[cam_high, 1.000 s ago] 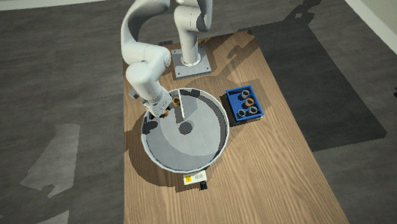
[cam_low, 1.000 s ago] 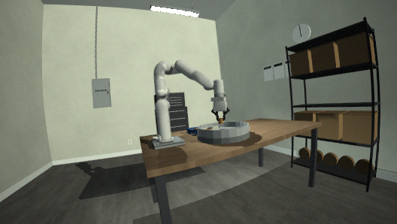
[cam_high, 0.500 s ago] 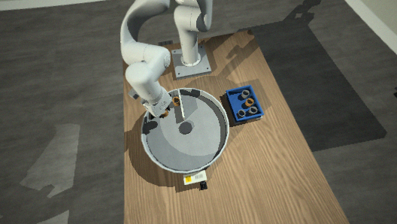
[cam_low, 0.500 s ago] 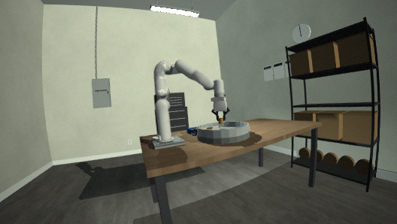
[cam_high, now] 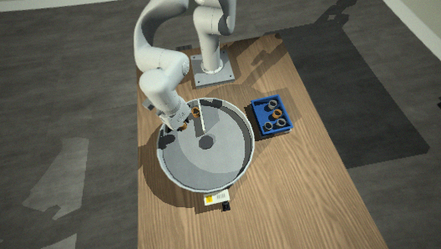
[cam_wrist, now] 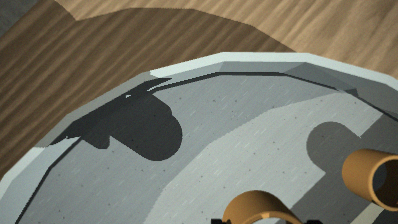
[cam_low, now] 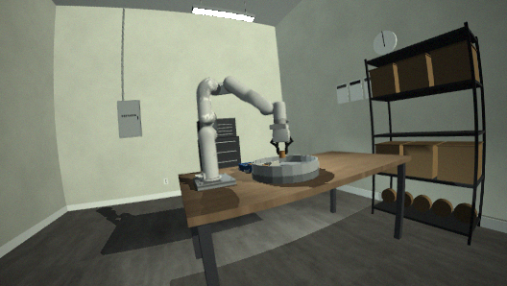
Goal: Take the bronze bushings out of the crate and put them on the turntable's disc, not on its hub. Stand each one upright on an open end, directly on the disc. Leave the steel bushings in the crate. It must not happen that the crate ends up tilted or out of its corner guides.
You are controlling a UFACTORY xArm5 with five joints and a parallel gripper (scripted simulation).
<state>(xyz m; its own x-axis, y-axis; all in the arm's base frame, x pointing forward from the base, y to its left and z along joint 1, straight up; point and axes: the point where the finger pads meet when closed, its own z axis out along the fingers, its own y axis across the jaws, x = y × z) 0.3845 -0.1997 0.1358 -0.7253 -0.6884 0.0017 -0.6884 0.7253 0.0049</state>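
Bronze bushings: one (cam_high: 183, 125) (cam_low: 282, 154) (cam_wrist: 257, 205) gripped in the claw (cam_high: 184, 125) (cam_low: 282, 152) (cam_wrist: 266, 222) above the turntable's disc (cam_high: 196, 167) (cam_wrist: 215, 135); another (cam_high: 195, 112) (cam_wrist: 367, 176) on the disc; a third (cam_high: 277, 114) in the blue crate (cam_high: 261, 121) (cam_low: 245, 167).

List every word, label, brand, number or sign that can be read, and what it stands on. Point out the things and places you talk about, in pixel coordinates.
None can be read:
White label (cam_high: 211, 200) beside the turntable (cam_high: 253, 146) (cam_low: 285, 174) (cam_wrist: 265, 57): dark marks and a yellow patch, too small.
Gray wall box (cam_low: 130, 128): one dark line, blurred.
Wall sheets (cam_low: 355, 91): too small.
Clock (cam_low: 388, 44): no numerals legible.
Gripper (cam_high: 183, 125) (cam_low: 282, 153) (cam_wrist: 265, 222) housing: faint marks, blurred.
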